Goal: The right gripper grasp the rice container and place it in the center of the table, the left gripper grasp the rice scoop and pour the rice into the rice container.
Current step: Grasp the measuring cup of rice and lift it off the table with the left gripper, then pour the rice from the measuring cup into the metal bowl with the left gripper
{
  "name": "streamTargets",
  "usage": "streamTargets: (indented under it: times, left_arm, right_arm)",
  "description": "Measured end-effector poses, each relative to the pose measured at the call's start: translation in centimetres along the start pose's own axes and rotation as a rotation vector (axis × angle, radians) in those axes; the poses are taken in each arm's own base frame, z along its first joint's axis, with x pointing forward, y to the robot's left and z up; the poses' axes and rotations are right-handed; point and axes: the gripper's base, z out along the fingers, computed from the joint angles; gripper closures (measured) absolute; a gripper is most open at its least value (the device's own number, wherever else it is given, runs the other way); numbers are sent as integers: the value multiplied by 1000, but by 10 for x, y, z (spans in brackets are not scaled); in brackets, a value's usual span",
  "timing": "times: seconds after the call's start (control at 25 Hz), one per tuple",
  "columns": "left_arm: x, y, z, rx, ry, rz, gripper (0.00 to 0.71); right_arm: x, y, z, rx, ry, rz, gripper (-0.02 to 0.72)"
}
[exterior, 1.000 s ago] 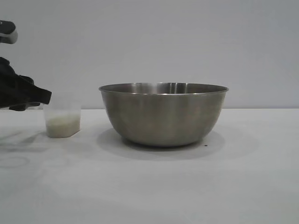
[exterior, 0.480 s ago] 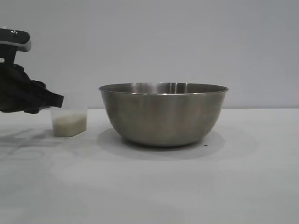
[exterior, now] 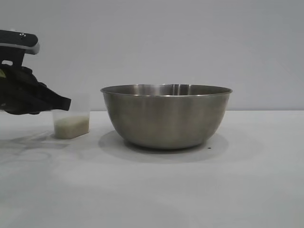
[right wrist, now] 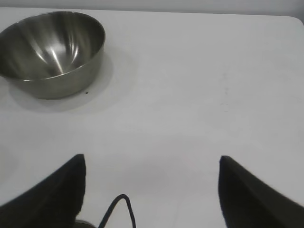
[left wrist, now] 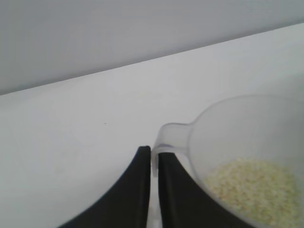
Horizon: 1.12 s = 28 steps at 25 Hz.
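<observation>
— Shifted toward the bowl [exterior: 166,116] since a second ago, cup [exterior: 71,124] and left gripper [exterior: 64,101] both; sat farther out to the side of the bowl before.

— And raised off the table [exterior: 152,190]?

— Hard to tell; looks just above it or barely touching, with a faint shadow underneath.

— Grip?

— Clamped shut on the cup's loop handle [left wrist: 167,138], fingers [left wrist: 137,190] nearly together in the wrist view, thin plastic pinched between them. Were still apart a second back.

— Contents?

— Rice [left wrist: 251,187] heaped low in the bottom of the cup, upright, nothing spilled beside it.

— Relation to the bowl?

— Beside the bowl on the left arm's side, near but not touching. Cup rim lower than the bowl's rim.

— And the bowl itself?

— Upright on the table, about mid-table, unmoved from a second ago. Inside looks bare from the right wrist view. Tiny dark speck on the table just beside its base.

— Right gripper [right wrist: 152,190]?

— Well away from the bowl, hanging over bare table, jaws spread wide, holding nothing. Dark cable loop [right wrist: 118,209] between its fingers.
</observation>
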Motion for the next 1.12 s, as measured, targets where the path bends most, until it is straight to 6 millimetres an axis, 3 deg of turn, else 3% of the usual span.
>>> streamTargets:
  times: [0.6, 1.12]
  left_arm:
    - [-67, -2, -11, 101, -214, 78, 710]
    - [-121, -26, 2, 340, -471, 317, 710]
  right_arm:
    - [0, 0, 0, 0, 0, 0, 171]
    - [0, 0, 0, 0, 0, 0, 171]
